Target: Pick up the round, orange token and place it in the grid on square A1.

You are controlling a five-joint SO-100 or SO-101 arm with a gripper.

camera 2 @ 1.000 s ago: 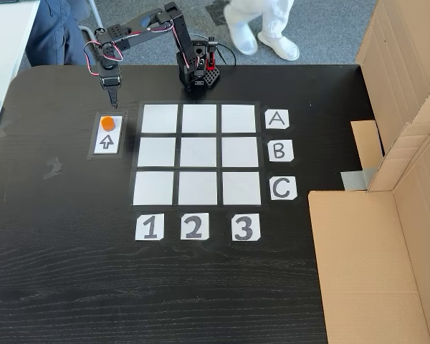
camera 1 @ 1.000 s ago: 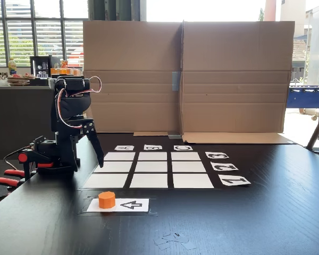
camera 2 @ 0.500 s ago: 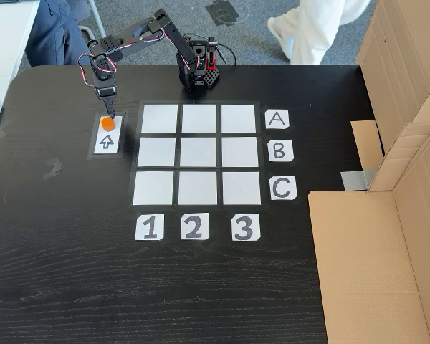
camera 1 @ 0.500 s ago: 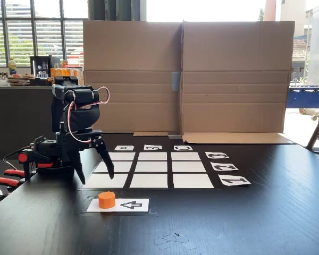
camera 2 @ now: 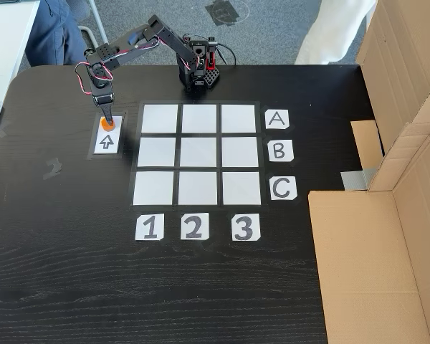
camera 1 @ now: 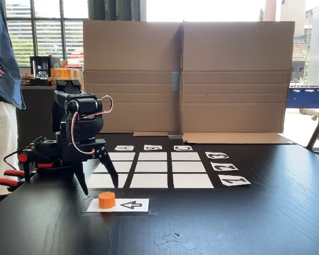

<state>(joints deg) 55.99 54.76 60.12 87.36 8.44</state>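
The orange token (camera 1: 107, 200) sits on the end of a white arrow card (camera 1: 128, 204), near the table's front edge. My gripper (camera 1: 101, 188) hangs open just above and behind it, its two black fingers spread to either side and touching nothing. From above, the gripper (camera 2: 107, 119) overlaps the token (camera 2: 104, 125) and hides part of it. The grid (camera 2: 197, 154) lies to the right of the card. Square A1 (camera 2: 160, 119) is its top-left cell there. In the side fixed view it is the near-left cell (camera 1: 123, 181), blank.
Letter cards (camera 2: 276, 119) and number cards (camera 2: 150, 227) edge the grid. Cardboard walls (camera 1: 186, 74) stand behind the table. The arm's base (camera 2: 198, 72) is clamped at the table edge by red clamps (camera 1: 5, 180). A person (camera 1: 2, 79) stands beside it. Paper scraps (camera 1: 173, 240) lie in front.
The gripper moved forward a little, opened, and came down over the token. A person walked past and now stands at the left of the side fixed view.
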